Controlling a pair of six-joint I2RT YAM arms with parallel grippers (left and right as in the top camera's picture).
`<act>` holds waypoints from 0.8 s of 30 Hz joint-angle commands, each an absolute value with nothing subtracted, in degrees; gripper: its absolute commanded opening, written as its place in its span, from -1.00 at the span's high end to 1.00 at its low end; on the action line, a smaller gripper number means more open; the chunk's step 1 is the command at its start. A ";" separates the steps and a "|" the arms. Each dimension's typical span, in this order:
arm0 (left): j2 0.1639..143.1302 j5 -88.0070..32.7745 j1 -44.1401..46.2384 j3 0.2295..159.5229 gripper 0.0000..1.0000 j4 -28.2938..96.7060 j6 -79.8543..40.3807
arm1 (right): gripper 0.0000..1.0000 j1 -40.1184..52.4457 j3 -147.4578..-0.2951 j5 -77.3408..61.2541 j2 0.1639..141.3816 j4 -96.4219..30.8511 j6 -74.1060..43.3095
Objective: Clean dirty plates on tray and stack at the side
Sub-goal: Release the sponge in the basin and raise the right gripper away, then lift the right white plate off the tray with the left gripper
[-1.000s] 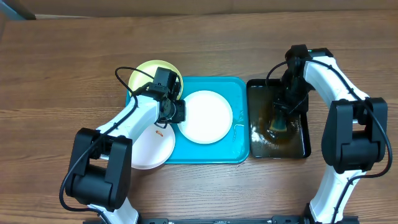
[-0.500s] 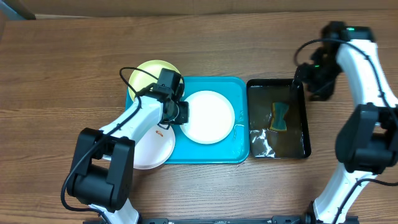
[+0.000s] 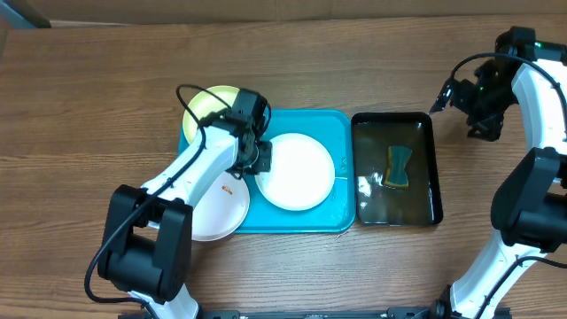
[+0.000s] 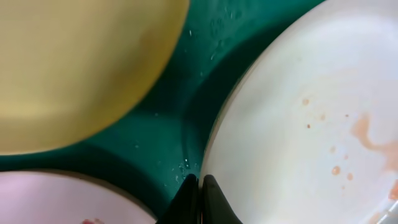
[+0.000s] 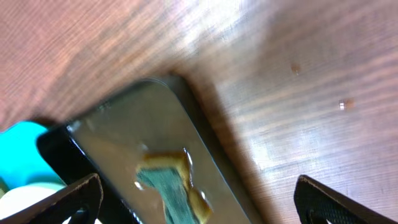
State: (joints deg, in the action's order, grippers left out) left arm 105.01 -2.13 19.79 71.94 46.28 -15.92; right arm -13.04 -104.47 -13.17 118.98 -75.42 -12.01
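Observation:
The turquoise tray (image 3: 335,126) holds a white plate (image 3: 298,172) with orange smears (image 4: 298,124). A pale yellow-green plate (image 3: 205,106) overlaps the tray's far left corner. Another white plate (image 3: 217,211) with a red speck overhangs its near left edge. My left gripper (image 3: 259,160) is shut, fingertips (image 4: 189,185) pinching the middle plate's left rim above the wet tray floor. The plate's thin rim is between them. My right gripper (image 3: 461,111) hangs wide open and empty over bare wood, right of the black tray.
A narrow black tray (image 3: 395,116) of brownish water stands right of the turquoise one. A blue-and-yellow sponge (image 3: 399,167) lies in it, also seen in the right wrist view as the sponge (image 5: 171,183). Wooden table (image 3: 106,80) surrounds everything.
My right gripper let go of the sponge in the black tray, opened wide and rose away to the far right. My left gripper closed at the middle plate's left rim.

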 commanded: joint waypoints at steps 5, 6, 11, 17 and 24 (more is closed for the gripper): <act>100.90 6.17 21.54 79.79 0.92 50.54 -15.88 | -1.00 -13.21 -105.34 -13.58 117.23 -69.65 -12.25; 100.66 6.24 21.80 80.64 0.92 51.20 -15.86 | -1.00 -13.21 -105.34 -13.58 117.23 -69.08 -12.25; 100.05 5.67 21.93 85.62 0.92 54.04 -15.90 | -1.00 -13.21 -105.34 -13.58 117.23 -67.31 -12.25; 100.05 1.26 22.59 92.33 0.92 53.54 -16.38 | -1.00 -13.21 -105.34 -13.58 117.23 -67.31 -12.25; 100.07 2.94 29.19 92.95 0.92 46.52 -16.95 | -1.00 -13.21 -105.34 -13.58 117.23 -67.31 -12.25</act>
